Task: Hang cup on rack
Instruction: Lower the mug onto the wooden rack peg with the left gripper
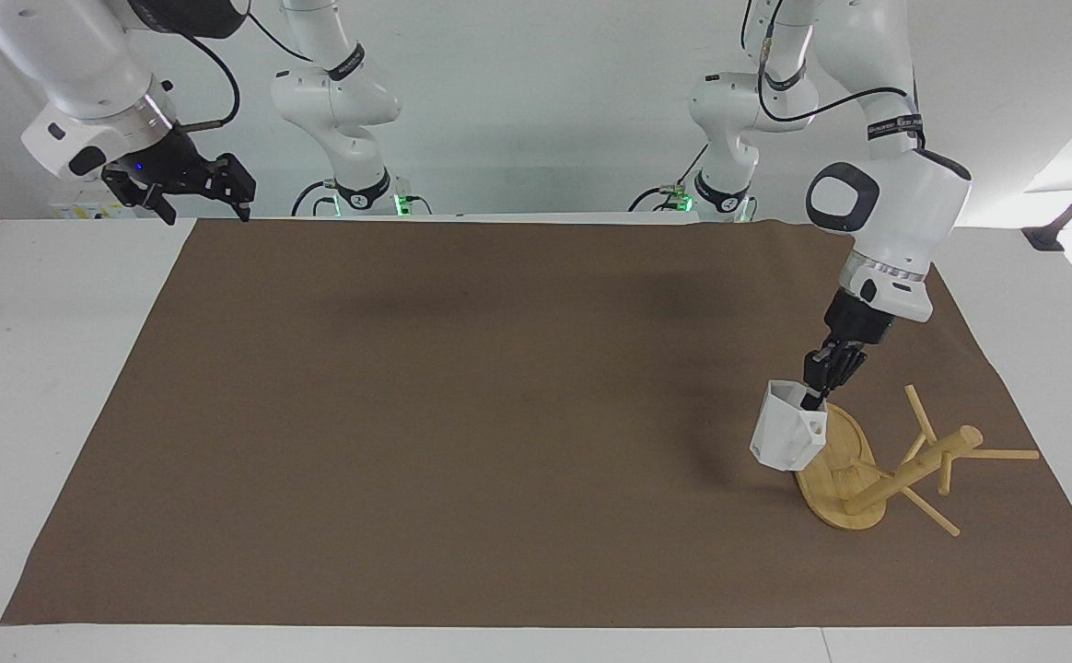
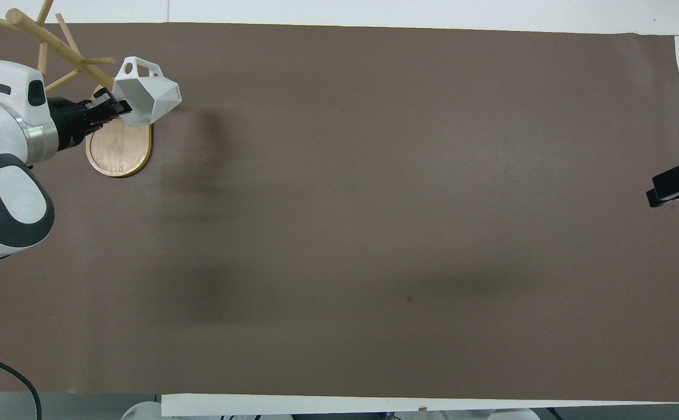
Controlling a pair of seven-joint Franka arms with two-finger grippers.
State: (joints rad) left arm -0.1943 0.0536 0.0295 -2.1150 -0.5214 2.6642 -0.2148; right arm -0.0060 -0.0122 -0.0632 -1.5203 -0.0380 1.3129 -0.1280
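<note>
My left tool (image 1: 813,396) is clamped on the cup (image 1: 786,438) by its rim, holding it in the air over the edge of the rack (image 1: 886,465) base, near the surface's corner at my left arm's end. I grip the rim so the handle stays free for a peg. My right tool (image 1: 188,184) waits open, raised over the opposite end.

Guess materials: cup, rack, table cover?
Cup: looks like moulded plastic, matte white, flat facets with sharp edges and a pierced handle; held by the left gripper over the rack's base.
Rack: pale wood or bamboo, visible grain on the oval base, plain round pegs.
Cover: matte brown sheet, paper or fabric; the look leaves it open.
</note>
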